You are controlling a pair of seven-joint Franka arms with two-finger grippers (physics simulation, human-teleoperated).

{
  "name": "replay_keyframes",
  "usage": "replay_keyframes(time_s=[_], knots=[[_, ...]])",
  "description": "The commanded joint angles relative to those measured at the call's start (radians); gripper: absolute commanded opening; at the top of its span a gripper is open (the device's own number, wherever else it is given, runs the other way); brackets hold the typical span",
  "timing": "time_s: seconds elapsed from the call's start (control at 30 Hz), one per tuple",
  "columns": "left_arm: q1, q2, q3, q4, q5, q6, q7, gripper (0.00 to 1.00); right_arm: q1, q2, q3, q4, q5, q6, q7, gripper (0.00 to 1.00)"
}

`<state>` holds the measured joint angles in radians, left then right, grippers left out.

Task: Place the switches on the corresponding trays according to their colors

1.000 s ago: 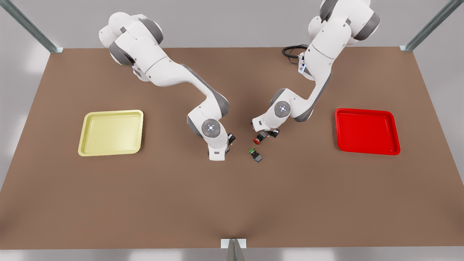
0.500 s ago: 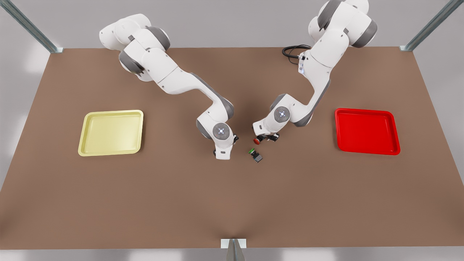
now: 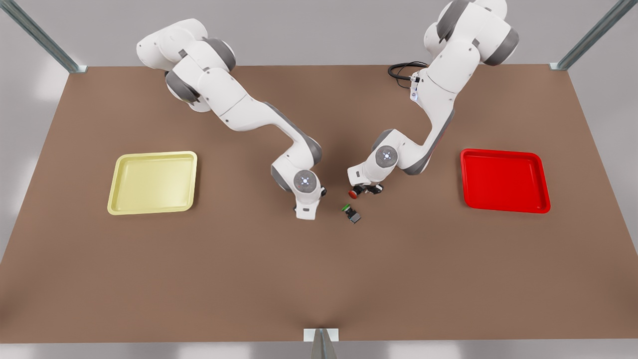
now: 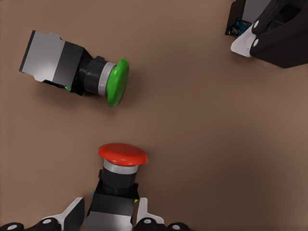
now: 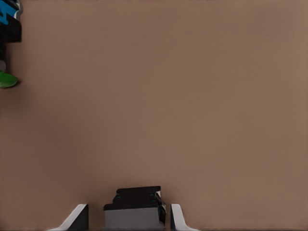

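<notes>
Red switch flanked by left gripper fingers, table-centre; contact unclear. Grey switch body flanked likewise by right gripper.

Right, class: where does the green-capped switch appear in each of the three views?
Front view: the green-capped switch lies centrally, nearer the camera than the red-capped switch.
Left wrist view: the green-capped switch lies on its side beyond the red-capped switch at the left gripper.
Right wrist view: its green cap shows at the picture's edge, far from the right gripper.
Shared landmark: the red-capped switch, in the front and left wrist views.
</notes>
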<state>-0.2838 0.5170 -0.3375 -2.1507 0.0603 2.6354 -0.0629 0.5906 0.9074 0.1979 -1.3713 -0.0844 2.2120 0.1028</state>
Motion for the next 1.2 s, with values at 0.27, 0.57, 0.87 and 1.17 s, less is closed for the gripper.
replay_keyframes(time_s=[0.27, 0.57, 0.87, 1.17], knots=[[0.0, 0.002, 0.003, 0.002, 0.001, -0.003, 0.0, 0.58, 0.001, -0.001, -0.006, -0.002, 0.0, -0.002, 0.002, 0.54], [0.0, -0.009, 0.003, 0.011, 0.001, -0.026, -0.002, 0.57, 0.006, -0.007, -0.009, 0.0, 0.0, -0.009, -0.002, 0.5], [0.0, -0.002, 0.003, 0.017, 0.001, -0.029, -0.002, 0.55, -0.138, -0.219, -0.015, -0.181, -0.031, -0.017, -0.021, 0.5], [0.0, 0.006, 0.003, 0.025, 0.003, -0.029, -0.002, 0.55, -0.46, -0.558, 0.005, -0.641, -0.107, 0.038, -0.227, 0.5]])
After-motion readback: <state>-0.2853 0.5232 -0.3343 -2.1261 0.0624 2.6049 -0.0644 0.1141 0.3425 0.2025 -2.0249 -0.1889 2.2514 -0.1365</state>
